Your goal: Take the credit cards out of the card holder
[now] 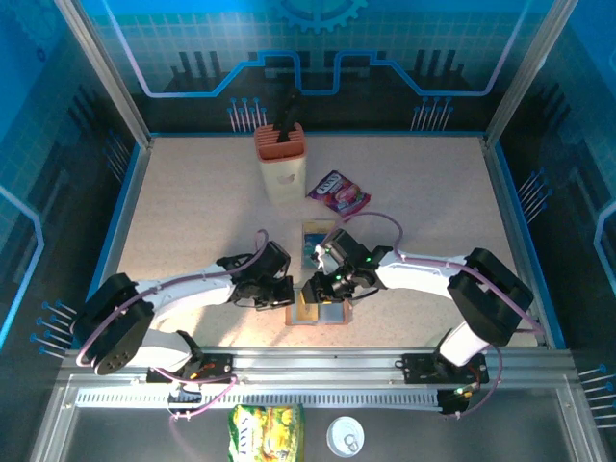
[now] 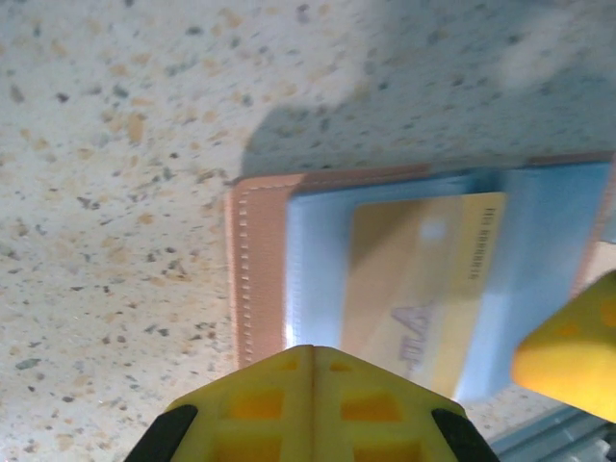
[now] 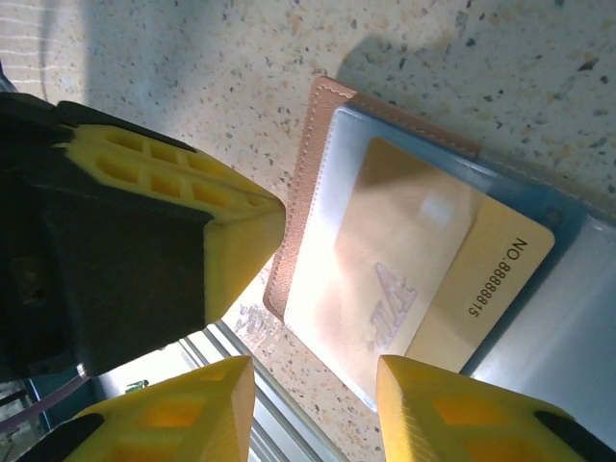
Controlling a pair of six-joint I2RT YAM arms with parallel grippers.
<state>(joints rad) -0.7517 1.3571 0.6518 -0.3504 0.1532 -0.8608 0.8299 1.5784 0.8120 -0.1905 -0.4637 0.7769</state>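
You have the card holder (image 1: 332,315) lying open on the table (image 1: 192,212). It is at 6 o'clock from the table's middle, close to the arms.

Your left gripper (image 1: 279,292) is at the holder's 9 o'clock side. Its fingers are pressed together. The tip is above the brown edge of the holder.

Your right gripper (image 1: 332,286) is at the holder's 12 o'clock side. Its fingers (image 3: 462,414) are apart and hold nothing.

A yellow card (image 3: 433,279) sits in the clear blue sleeve (image 2: 318,260). The end with the numbers sticks out of the sleeve.

A teal card (image 1: 316,241) lies flat on the table at 12 o'clock from the holder, near it but not touching. A purple snack packet (image 1: 337,192) lies farther off, at 1 o'clock.
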